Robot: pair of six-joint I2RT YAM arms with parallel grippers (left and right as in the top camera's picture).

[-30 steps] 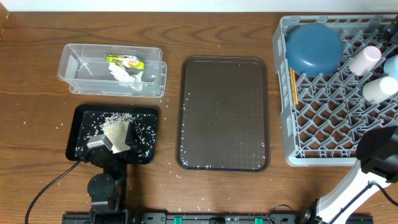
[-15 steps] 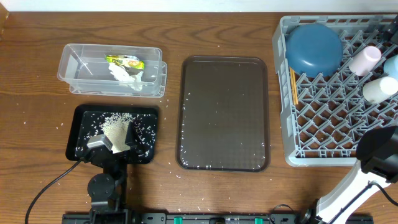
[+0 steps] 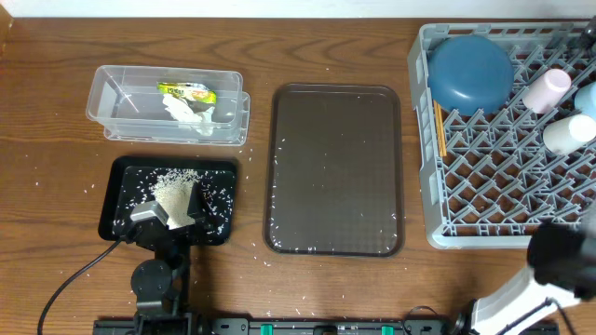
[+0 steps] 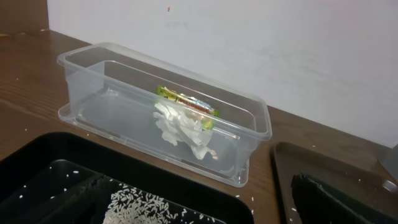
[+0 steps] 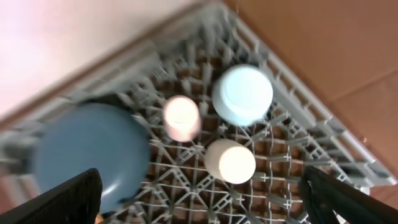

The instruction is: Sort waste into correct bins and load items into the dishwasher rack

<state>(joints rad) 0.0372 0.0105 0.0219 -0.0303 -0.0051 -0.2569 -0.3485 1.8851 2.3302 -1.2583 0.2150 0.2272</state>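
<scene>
Currently at left tool: hovers low over black tray, fingers spread wide apart, clamps nothing. Loose rice heaped in that tray, right under the tool; stray grains scattered on the table around it and along the near edge of the brown serving tray. Clear tub behind the black tray: holds crumpled napkin and yellow-green snack wrapper, wrapper touching the napkin on its far side. Serving tray in the middle of the table, between the two bins and the rack. Rack at the right end of the table, just beside the serving tray. Loaded in rack: dark-blue bowl in the far left corner; chopsticks lying along the left wall, just nearer than the bowl; pink cup, light-blue cup and white cup grouped close together right of the bowl. At right tool: raised by the rack's near right corner, fingers wide apart, grips nothing. Wrist view there blurred; cannot tell whether cups stand upright or tilted, nor whether they touch one another
</scene>
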